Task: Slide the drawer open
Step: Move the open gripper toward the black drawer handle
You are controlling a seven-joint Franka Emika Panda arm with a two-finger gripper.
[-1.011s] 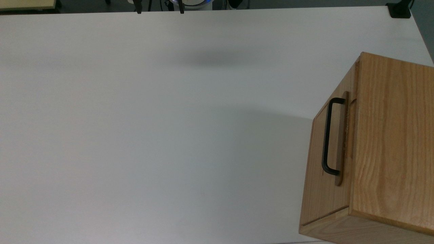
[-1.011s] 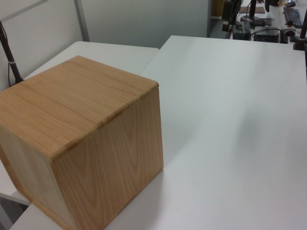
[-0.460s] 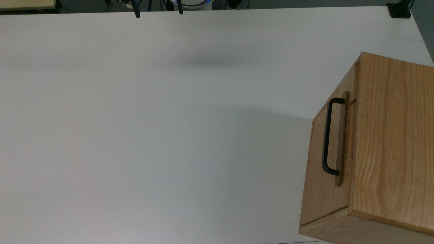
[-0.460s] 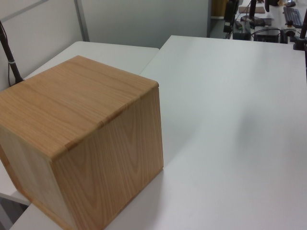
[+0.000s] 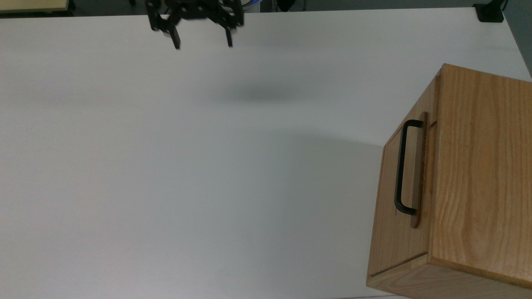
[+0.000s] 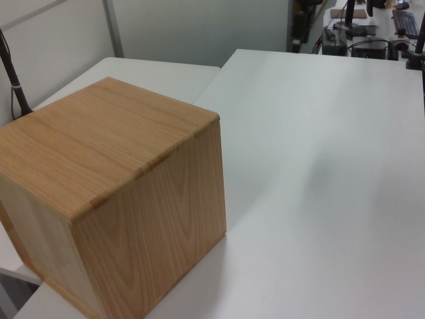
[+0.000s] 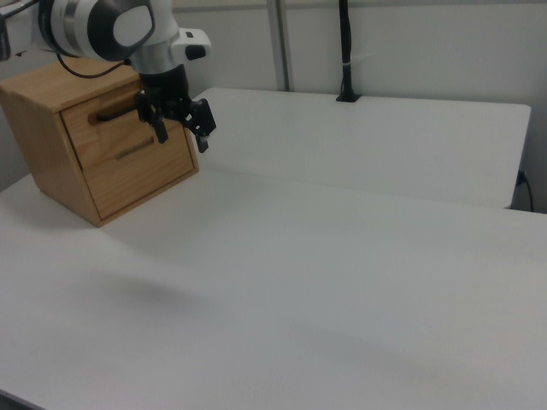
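A wooden cabinet point(image 5: 478, 166) is seen standing on the white table point(image 5: 208, 166), at the top view's right edge. The drawer point(image 5: 401, 195) is set in the cabinet face turned toward the open table and lies flush with it, pushed in. Its black bar handle point(image 5: 402, 166) runs along the upper part of the front panel. In the right view the cabinet point(image 7: 51, 145) stands at the right view's far left, with the drawer point(image 7: 128, 120) and its handle point(image 7: 115, 111) partly covered by the arm. In the left view the plain back and side of the cabinet point(image 6: 113, 199) are shown.

The gripper point(image 5: 203, 43) is held above the table, well apart from the cabinet, near the top view's upper edge. Its fingers point(image 5: 176, 41) are spread wide, with nothing between them. In the right view the gripper point(image 7: 181, 139) points downward.
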